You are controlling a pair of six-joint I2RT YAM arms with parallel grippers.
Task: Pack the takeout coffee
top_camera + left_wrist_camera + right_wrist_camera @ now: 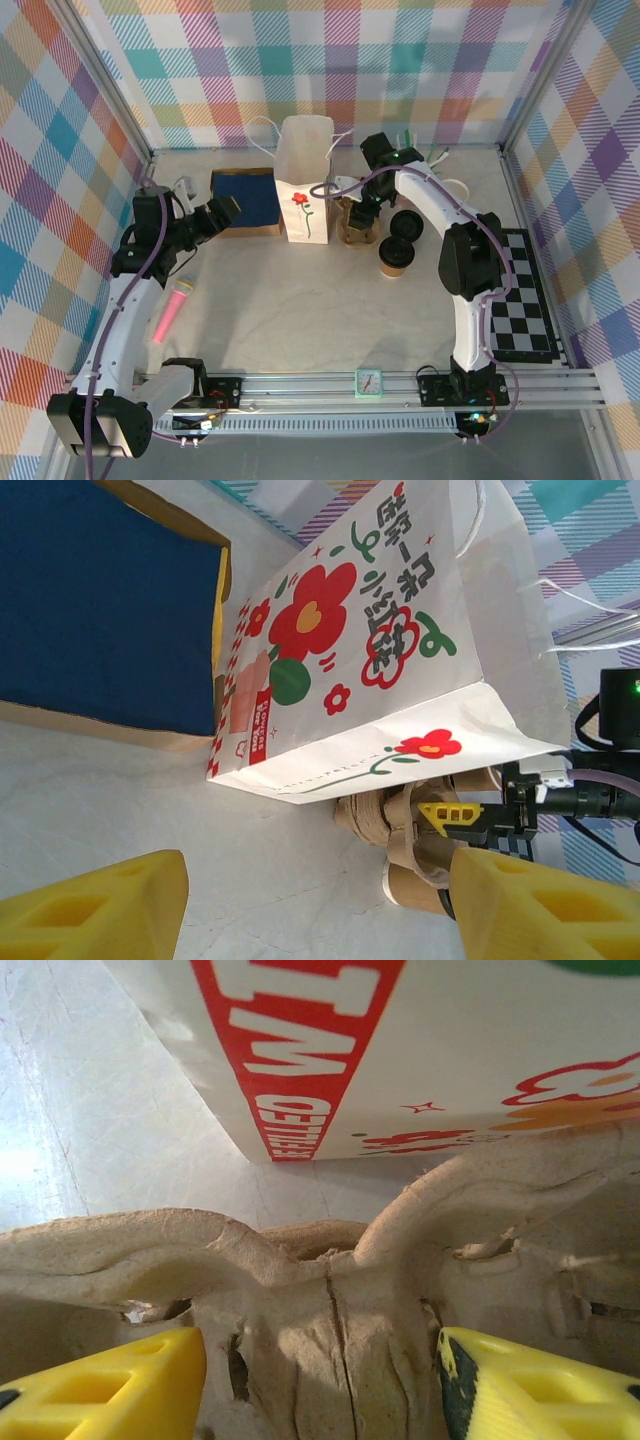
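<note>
The takeout coffee (395, 256), a brown cup with a black lid, stands on the table right of the cup tray; its side shows in the left wrist view (425, 888). A second black-lidded cup (409, 224) sits just behind it. The white flowered bag (304, 180) (380, 640) (420, 1050) stands upright with its top open. My right gripper (361, 214) (320, 1380) is down on the brown moulded tray (356, 232) (330, 1290), jaws open on either side of its middle ridge. My left gripper (228, 210) (320, 920) hangs open and empty left of the bag.
A dark blue box (245, 200) (100, 600) lies against the bag's left side. A pink object (172, 312) lies near the left arm, a checkered mat (525, 300) at the right, a small teal clock (368, 383) on the front rail. Plaid walls close in three sides.
</note>
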